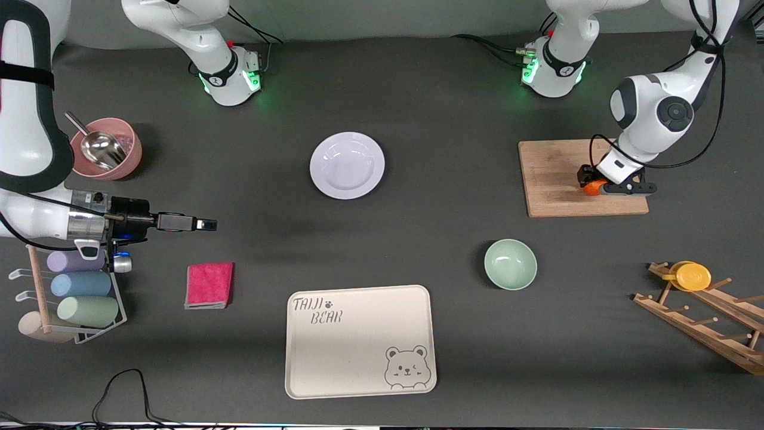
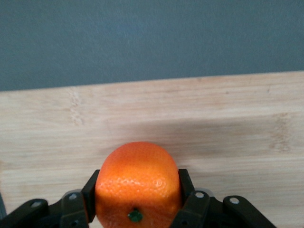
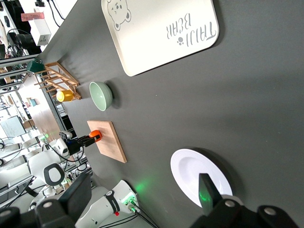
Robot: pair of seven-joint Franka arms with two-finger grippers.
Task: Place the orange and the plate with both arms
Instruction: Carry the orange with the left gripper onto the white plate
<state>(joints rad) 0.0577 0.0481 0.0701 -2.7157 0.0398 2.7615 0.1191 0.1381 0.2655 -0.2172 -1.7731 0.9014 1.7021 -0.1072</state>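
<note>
I see the left gripper (image 2: 136, 199) pinching the orange (image 2: 137, 183) near the board (image 1: 555, 179) edge — right gripper (image 1: 206, 225) waits spread, plate (image 1: 347, 165) well apart.

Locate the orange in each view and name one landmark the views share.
Front view: the orange sits on the wooden cutting board, clamped by the left gripper.
Left wrist view: orange between the fingers, on the board.
Right wrist view: orange on the board.
Shared landmark: the board.
</note>
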